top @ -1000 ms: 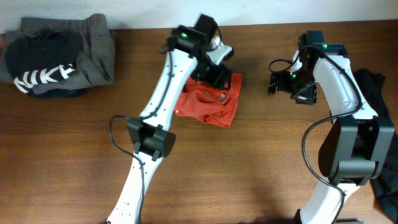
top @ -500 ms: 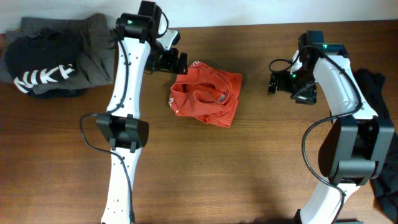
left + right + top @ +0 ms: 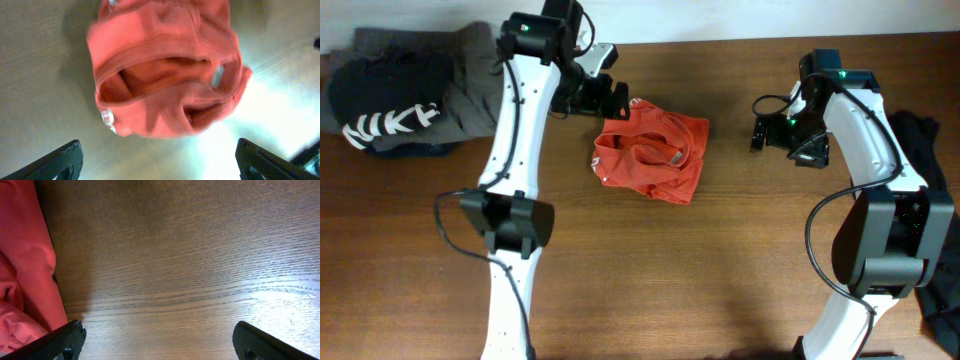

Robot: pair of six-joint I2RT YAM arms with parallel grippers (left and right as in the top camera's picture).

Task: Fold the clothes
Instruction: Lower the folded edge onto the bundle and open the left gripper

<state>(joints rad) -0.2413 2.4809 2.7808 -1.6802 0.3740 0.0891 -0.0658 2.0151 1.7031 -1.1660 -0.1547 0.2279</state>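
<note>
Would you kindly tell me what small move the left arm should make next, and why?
Probably lower the open left tool onto the near edge of the shirt and pinch it: the shirt lies crumpled, and the tool hovers empty beside it.

White arms (image 3: 510,130), black joints (image 3: 510,222), looping black cables (image 3: 812,232), green lights (image 3: 841,73); black left hand (image 3: 615,100), black right hand (image 3: 758,127)

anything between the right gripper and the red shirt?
Nothing: only bare wooden table between the right gripper and the red shirt, seen in the overhead view.
</note>
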